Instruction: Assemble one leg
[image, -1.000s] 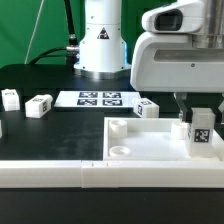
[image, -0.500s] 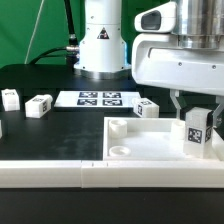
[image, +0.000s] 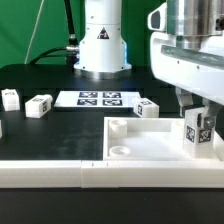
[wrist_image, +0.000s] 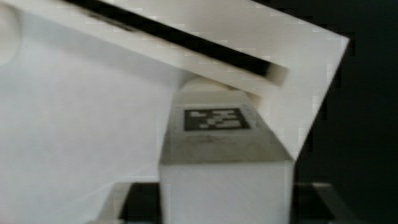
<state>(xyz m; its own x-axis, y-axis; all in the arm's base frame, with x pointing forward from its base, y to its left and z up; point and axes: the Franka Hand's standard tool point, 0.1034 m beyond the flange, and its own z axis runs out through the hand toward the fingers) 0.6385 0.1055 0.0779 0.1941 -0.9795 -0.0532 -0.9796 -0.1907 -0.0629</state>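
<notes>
My gripper (image: 198, 112) is shut on a leg (image: 199, 133), a small white block with a black-and-white tag. It holds the leg upright at the near corner of the large white panel (image: 150, 148), on the exterior view's right. The leg's lower end is at the panel. I cannot tell whether it sits in a socket. In the wrist view the leg (wrist_image: 228, 150) fills the middle between the dark fingers (wrist_image: 150, 200), with the panel (wrist_image: 89, 120) behind it. Four more legs lie on the black table: three (image: 10, 98) (image: 39, 105) on the left, one (image: 147, 108) behind the panel.
The marker board (image: 100, 98) lies flat in front of the robot base (image: 102, 45). A long white bar (image: 50, 172) runs along the front edge, against the panel. A raised corner socket (image: 119, 127) stands on the panel's far left corner.
The hand has turned about its upright axis and its body now shows further to the exterior view's right. The leg stays in the grip at the same corner, its tag turned with the hand.
</notes>
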